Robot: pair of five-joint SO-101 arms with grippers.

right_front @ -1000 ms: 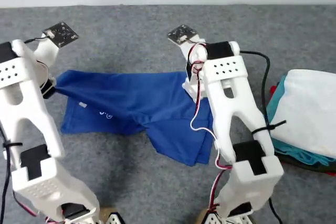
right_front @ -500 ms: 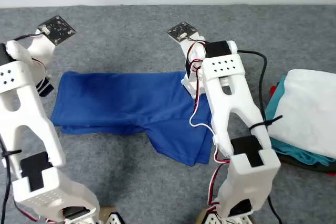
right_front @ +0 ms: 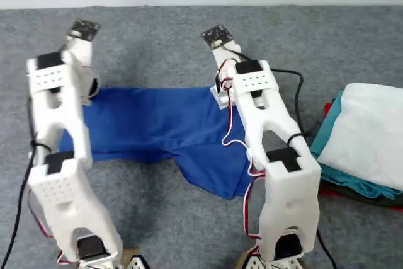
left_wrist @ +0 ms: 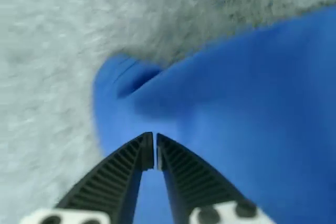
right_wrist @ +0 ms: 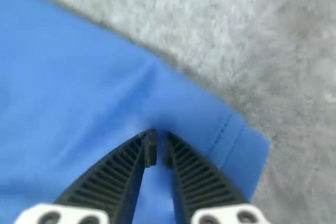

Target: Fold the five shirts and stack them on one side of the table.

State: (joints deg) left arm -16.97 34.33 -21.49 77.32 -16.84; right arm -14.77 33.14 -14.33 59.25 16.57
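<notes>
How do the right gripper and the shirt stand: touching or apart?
Touching. Right wrist view: the right gripper pinches the shirt, cloth puckered at its tips.

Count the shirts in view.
5. A blue shirt is spread out in the middle. Stacked at the right: white shirt on top, teal shirt under it, dark shirt and red shirt lowest. More may be hidden inside.

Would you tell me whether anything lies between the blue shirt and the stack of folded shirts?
No loose thing lies between the blue shirt and the stack; just the right arm stands there.
</notes>
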